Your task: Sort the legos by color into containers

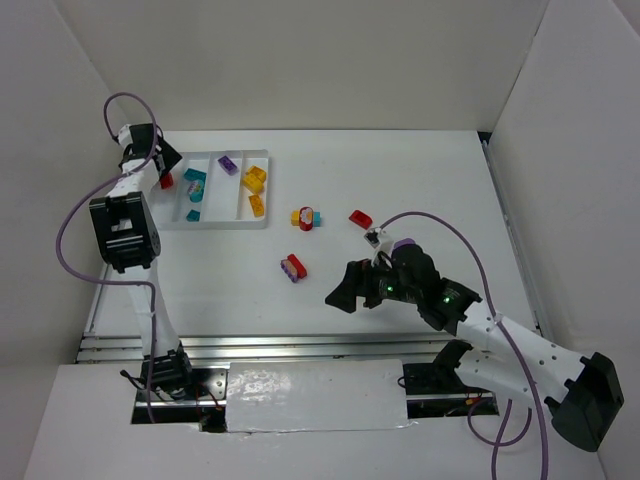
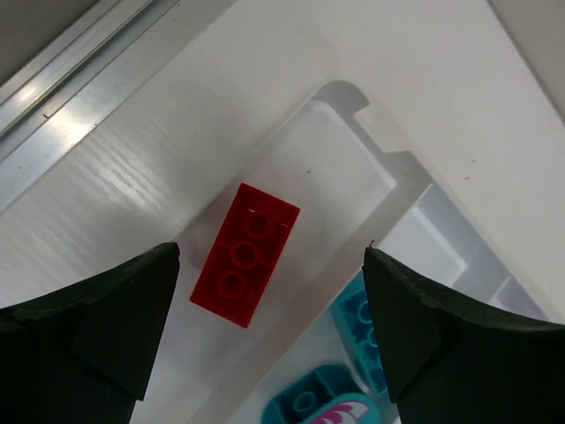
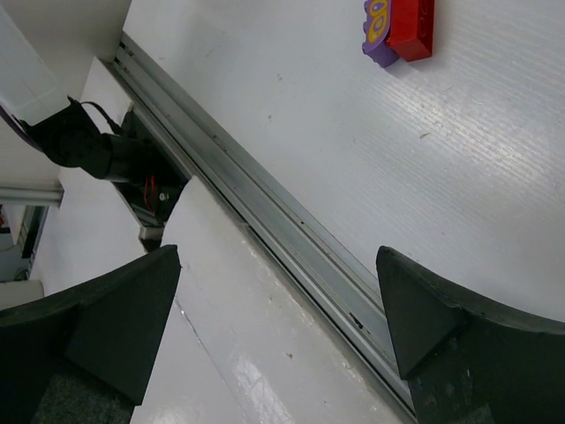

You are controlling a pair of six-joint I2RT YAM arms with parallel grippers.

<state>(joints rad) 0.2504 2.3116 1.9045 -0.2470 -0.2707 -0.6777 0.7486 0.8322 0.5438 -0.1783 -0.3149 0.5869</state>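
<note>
Top view: the left hand (image 1: 163,162) hangs over the white tray (image 1: 222,205) at upper left. The right hand (image 1: 345,290) is at centre-right above the table (image 1: 430,180), with loose bricks (image 1: 306,217) nearby.

Left wrist view: its fingers are spread wide and empty. A red brick (image 2: 244,254) lies free in the end compartment, beside teal bricks (image 2: 357,322).

Right wrist view: its fingers are wide apart, holding nothing. A purple-and-red brick (image 3: 399,28) lies at the top.

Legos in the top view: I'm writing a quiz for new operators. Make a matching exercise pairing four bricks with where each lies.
Bricks
1 all-purple brick
2 red-and-purple brick
3 yellow pair
4 red brick in the left wrist view

Places
a bare table
b leftmost compartment of the tray
c third compartment from left
d rightmost compartment

Pairs: 1-c, 2-a, 3-d, 4-b
</note>
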